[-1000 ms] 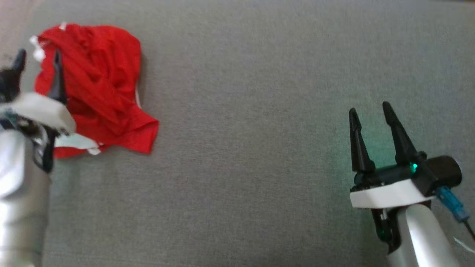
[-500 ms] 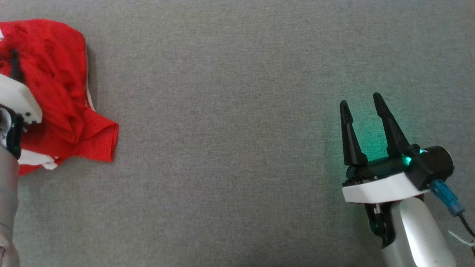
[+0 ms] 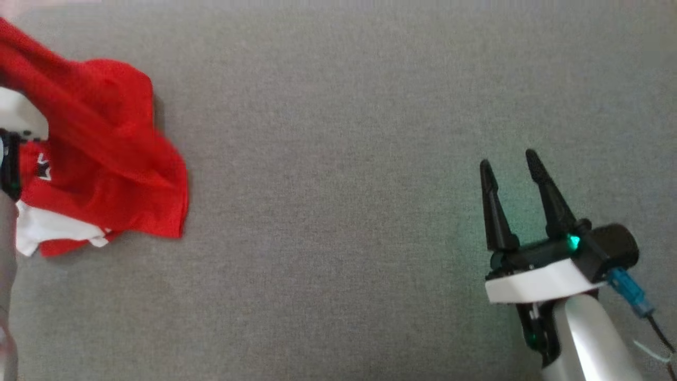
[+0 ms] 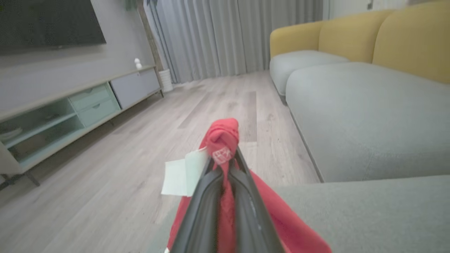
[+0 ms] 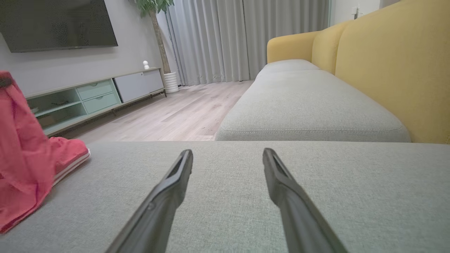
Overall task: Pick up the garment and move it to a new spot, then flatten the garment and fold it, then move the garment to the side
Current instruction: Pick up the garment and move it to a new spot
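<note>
The red garment [image 3: 106, 148] with white trim lies bunched at the left end of the grey cushion [image 3: 338, 159], one part drawn up toward the top left corner. In the left wrist view my left gripper [image 4: 225, 159] is shut on a fold of the garment [image 4: 222, 135], with a white label beside the fingers and red cloth hanging below. Its white wrist housing [image 3: 16, 116] sits at the left edge of the head view. My right gripper [image 3: 508, 160] stands open and empty at the lower right, far from the cloth. The right wrist view shows that gripper [image 5: 227, 152] above bare cushion, the garment [image 5: 21, 147] hanging at its left.
A yellow sofa back [image 5: 393, 63] rises behind more grey seat cushions [image 5: 306, 102]. Past the cushion's edge is wooden floor [image 4: 105, 168], a low TV cabinet [image 4: 70, 109] and grey curtains [image 4: 228, 35].
My left gripper has gone from open over the garment to shut on it and has pulled part of it upward. The head camera has shifted. The right gripper stays open.
</note>
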Available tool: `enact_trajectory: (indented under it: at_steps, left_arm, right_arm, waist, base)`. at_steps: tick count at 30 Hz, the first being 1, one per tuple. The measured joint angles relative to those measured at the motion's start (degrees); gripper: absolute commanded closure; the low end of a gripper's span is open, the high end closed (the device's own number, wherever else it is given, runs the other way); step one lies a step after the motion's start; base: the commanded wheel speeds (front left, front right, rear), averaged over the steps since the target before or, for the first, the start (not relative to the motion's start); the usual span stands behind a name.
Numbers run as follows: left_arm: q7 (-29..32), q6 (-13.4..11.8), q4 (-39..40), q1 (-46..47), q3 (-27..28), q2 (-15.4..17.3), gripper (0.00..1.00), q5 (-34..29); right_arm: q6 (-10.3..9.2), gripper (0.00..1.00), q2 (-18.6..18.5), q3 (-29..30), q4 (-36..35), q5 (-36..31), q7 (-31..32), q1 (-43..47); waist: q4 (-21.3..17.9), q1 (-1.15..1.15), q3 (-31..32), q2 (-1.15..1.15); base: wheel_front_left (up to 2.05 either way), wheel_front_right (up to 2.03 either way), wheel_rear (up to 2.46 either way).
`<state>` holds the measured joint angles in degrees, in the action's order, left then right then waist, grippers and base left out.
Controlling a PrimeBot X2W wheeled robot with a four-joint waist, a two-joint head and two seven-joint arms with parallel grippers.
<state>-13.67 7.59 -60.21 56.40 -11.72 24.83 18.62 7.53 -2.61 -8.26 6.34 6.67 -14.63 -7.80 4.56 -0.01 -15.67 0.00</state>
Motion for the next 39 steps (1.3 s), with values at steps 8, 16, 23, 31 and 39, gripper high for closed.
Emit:
enact_trajectory:
  at_steps: [8, 16, 23, 31, 39]
  left_arm:
    - [-0.9, 0.0, 16.4, -1.2, -3.5, 0.0, 1.0, 2.6]
    - [-0.5, 0.0, 28.2, -5.8, -8.0, -0.2, 1.0, 5.0]
    - [0.5, -0.8, 39.7, -6.4, -8.7, -0.5, 1.0, 5.6]
    - [4.1, -2.4, 51.2, -7.4, -9.9, -1.9, 1.0, 7.1]
    - [8.0, -3.1, 56.4, -7.3, -13.1, -5.2, 1.0, 7.6]
  right_arm:
    - [0.0, 0.0, 0.0, -0.8, 1.0, 2.0, 0.0, 3.0]
    - [0.0, 0.0, 0.0, -1.0, 1.0, 3.5, 0.0, 3.4]
    - [0.0, 0.0, 0.0, -1.6, 1.2, 4.6, 0.0, 4.0]
    - [0.0, 0.0, 0.0, -1.4, 1.2, 5.4, 0.0, 3.9]
    - [0.0, 0.0, 0.0, -2.5, 0.7, 6.6, 0.0, 3.7]
  waist:
    - [0.4, -0.01, 6.6, 0.0]
    - [-1.9, 0.01, 9.1, 0.0]
    - [-5.7, 0.0, 10.1, 0.0]
    - [-11.4, 0.0, 11.5, 0.0]
    - [-18.8, 0.01, 11.1, 0.0]
  base:
    - [0.0, 0.0, 0.0]
    - [0.0, 0.0, 0.0]
    - [0.0, 0.0, 0.0]
    - [0.0, 0.0, 0.0]
    - [0.0, 0.0, 0.0]
